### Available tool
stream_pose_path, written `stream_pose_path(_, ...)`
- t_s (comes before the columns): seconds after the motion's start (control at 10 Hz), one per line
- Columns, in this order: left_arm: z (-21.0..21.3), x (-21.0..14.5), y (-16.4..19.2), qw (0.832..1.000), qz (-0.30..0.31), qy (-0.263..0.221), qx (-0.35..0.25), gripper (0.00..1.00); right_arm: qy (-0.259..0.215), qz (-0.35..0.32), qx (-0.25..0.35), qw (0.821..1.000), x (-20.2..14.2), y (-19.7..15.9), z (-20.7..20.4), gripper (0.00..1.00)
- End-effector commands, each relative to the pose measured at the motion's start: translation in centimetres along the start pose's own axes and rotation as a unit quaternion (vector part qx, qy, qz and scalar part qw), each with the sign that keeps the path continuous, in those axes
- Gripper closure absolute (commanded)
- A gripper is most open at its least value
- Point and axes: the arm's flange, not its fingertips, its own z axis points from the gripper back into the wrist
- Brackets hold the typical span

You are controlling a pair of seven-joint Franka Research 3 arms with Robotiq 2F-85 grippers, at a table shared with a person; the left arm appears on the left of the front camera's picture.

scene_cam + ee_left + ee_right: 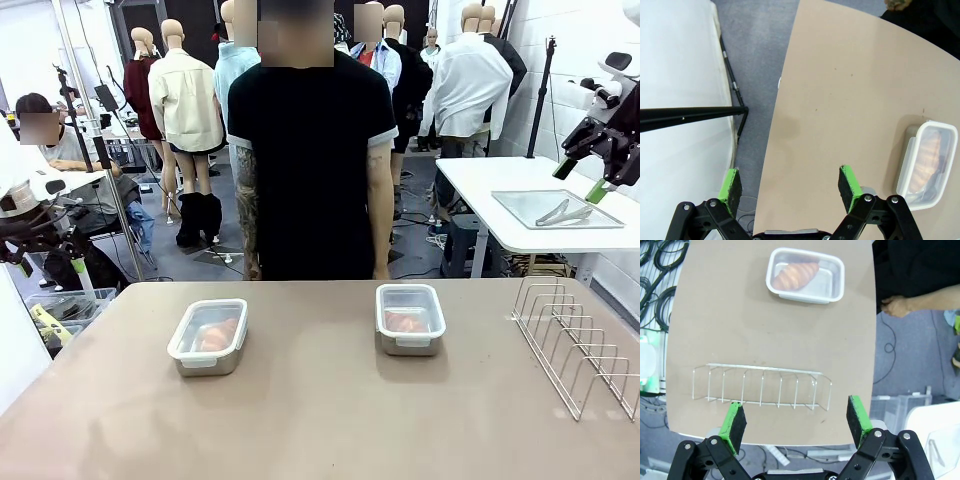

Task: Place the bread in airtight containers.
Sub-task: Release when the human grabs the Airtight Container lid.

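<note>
- I see both tins (208, 338) (410, 319) lidded on the table (320, 420), a croissant (795, 274) in each.
- Left gripper (790, 186) and right gripper (797, 418): jaws released, empty.

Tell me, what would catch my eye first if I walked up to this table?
Two lidded tins sit side by side on the brown table, the left tin and the right tin, each with a golden croissant inside. A person in a black shirt stands at the far edge behind them. A wire rack stands at the table's right, and each open end effector, left and right, hangs above the table's ends, holding nothing.
</note>
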Motion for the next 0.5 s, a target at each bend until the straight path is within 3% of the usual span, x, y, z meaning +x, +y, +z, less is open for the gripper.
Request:
stream_pose_path(0.0, 0.08, -0.14, 0.05, 1.0, 0.001, 0.0, 0.005, 0.0, 0.004, 0.001, 0.001, 1.0, 0.04, 0.08, -0.09, 0.0)
stream_pose_path(0.4, 0.08, -0.14, 0.05, 1.0, 0.001, 0.0, 0.005, 0.0, 0.004, 0.001, 0.001, 1.0, 0.04, 0.08, -0.09, 0.0)
